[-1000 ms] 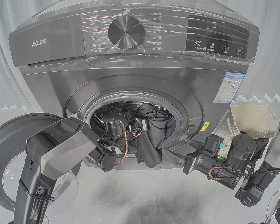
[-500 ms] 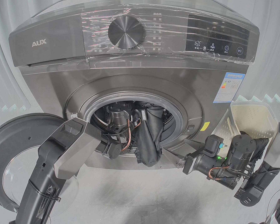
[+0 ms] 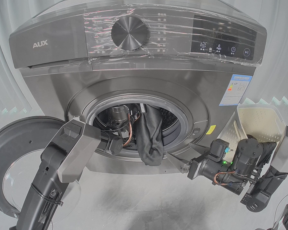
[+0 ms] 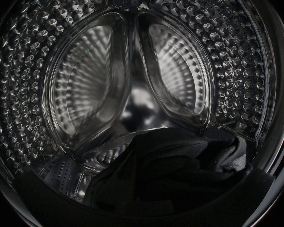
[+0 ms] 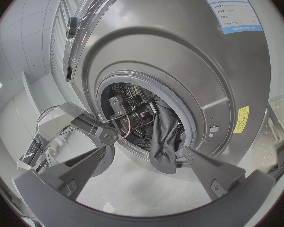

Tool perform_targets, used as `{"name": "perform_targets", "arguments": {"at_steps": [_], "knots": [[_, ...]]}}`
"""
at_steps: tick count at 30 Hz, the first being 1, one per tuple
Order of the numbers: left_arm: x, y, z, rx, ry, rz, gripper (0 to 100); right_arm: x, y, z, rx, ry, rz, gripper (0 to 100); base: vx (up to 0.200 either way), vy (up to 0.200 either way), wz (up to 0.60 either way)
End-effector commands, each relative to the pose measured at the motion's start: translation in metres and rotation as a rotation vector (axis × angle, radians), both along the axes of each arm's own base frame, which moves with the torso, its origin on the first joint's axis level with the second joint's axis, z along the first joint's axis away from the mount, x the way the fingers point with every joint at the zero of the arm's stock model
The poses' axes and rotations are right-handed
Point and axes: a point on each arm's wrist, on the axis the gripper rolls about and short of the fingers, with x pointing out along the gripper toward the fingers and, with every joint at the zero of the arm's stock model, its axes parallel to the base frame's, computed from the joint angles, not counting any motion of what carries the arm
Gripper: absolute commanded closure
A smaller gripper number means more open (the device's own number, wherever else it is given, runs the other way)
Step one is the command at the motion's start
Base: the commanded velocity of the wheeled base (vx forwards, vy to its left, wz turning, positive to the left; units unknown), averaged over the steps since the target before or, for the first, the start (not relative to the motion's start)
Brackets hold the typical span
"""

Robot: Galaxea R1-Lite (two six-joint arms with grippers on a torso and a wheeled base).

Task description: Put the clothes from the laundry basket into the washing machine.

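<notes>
The grey washing machine [image 3: 137, 80] stands with its round door [image 3: 12, 150] swung open to the left. My left arm reaches through the opening. Its gripper [image 3: 143, 107] sits high inside the drum [image 4: 85, 79], shut on a dark garment [image 3: 150, 138]. The garment hangs from the gripper and drapes out over the lower door rim [image 5: 164, 142]. In the left wrist view dark cloth [image 4: 167, 167] bunches low in front of the drum's back wall. My right gripper [image 5: 143, 150] hovers open and empty below and right of the opening [image 3: 182, 154].
A cream perforated laundry basket [image 3: 262, 118] stands right of the machine, with more dark clothes [image 3: 268, 146] in it behind my right arm. Pale floor [image 3: 134, 202] lies open in front of the machine. The open door takes up the lower left.
My left gripper has gone deeper into the drum, drawing the garment along, so less cloth bulges at the opening. The right arm has stayed put.
</notes>
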Motion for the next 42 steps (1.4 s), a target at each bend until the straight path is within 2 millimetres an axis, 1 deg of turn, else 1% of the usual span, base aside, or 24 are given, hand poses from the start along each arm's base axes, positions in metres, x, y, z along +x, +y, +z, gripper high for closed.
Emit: {"name": "perform_targets", "arguments": {"at_steps": [1, 3, 5, 7, 8, 9, 10, 12, 14, 17, 20, 23, 26, 28, 34, 36, 38, 42], "knots": [[-0.001, -0.001, -0.002, 0.002, 0.005, -0.002, 0, 0.000, 0.000, 0.000, 0.000, 0.000, -0.001, 0, 0.000, 0.000, 0.00], [-0.002, -0.001, -0.004, 0.003, 0.014, -0.004, 0, 0.000, 0.000, 0.000, 0.002, -0.002, -0.001, 0, 0.000, 0.000, 0.00], [-0.010, -0.001, -0.012, 0.026, 0.069, -0.011, 0, 0.000, 0.000, 0.000, 0.002, -0.002, -0.001, 0, 0.000, 0.000, 0.00], [-0.024, 0.003, -0.005, 0.060, 0.123, -0.019, 0, 0.000, 0.000, 0.000, 0.000, 0.000, -0.001, 0, 0.000, 0.000, 0.00], [-0.030, 0.001, -0.005, 0.073, 0.149, -0.035, 0, 0.001, -0.001, 0.000, 0.001, -0.001, -0.003, 0, 0.000, 0.000, 0.00], [-0.030, 0.001, -0.005, 0.073, 0.149, -0.035, 0, 0.001, -0.001, 0.000, 0.001, -0.001, -0.003, 0, 0.000, 0.000, 0.00], [-0.037, -0.002, -0.007, 0.098, 0.193, -0.054, 0, 0.001, 0.000, 0.000, 0.002, -0.002, -0.003, 0, 0.000, 0.000, 0.00], [-0.040, -0.002, -0.007, 0.110, 0.208, -0.068, 0, 0.001, 0.000, 0.000, 0.002, -0.002, -0.003, 0, 0.000, 0.000, 0.00], [-0.043, -0.001, -0.004, 0.118, 0.215, -0.089, 0, 0.000, 0.000, 0.000, 0.000, 0.000, -0.001, 0, 0.000, 0.000, 0.00], [-0.055, -0.002, -0.008, 0.162, 0.262, -0.141, 0, 0.000, 0.000, 0.000, 0.001, -0.001, -0.001, 0, 0.000, 0.000, 0.00], [-0.071, 0.001, -0.016, 0.211, 0.333, -0.196, 0, 0.001, -0.001, 0.000, 0.001, -0.001, -0.003, 0, 0.000, 0.000, 0.00], [-0.079, -0.004, -0.024, 0.230, 0.356, -0.244, 0, 0.000, 0.000, 0.000, 0.000, 0.000, -0.001, 0, 0.000, 0.000, 0.00], [-0.080, -0.006, -0.028, 0.239, 0.362, -0.249, 0, 0.000, 0.000, 0.000, 0.000, 0.000, 0.001, 0, 0.000, 0.000, 0.00], [-0.083, -0.011, -0.038, 0.253, 0.381, -0.260, 0, 0.000, 0.000, 0.000, 0.000, 0.000, 0.001, 0, 0.000, 0.000, 0.00], [-0.081, -0.011, -0.049, 0.291, 0.389, -0.260, 0, 0.000, 0.000, 0.000, 0.000, 0.000, 0.001, 0, 0.000, 0.000, 0.00], [-0.080, -0.010, -0.059, 0.305, 0.399, -0.256, 0, 0.000, 0.000, 0.000, 0.000, 0.000, 0.001, 0, 0.000, 0.000, 0.00], [-0.080, -0.010, -0.062, 0.308, 0.402, -0.256, 0, 0.000, 0.001, 0.000, 0.000, 0.000, 0.002, 0, 0.000, 0.000, 0.00], [-0.079, -0.010, -0.062, 0.318, 0.396, -0.256, 0, 0.000, 0.000, -0.001, -0.001, 0.001, 0.001, 0, 0.000, 0.000, 0.00]]}}
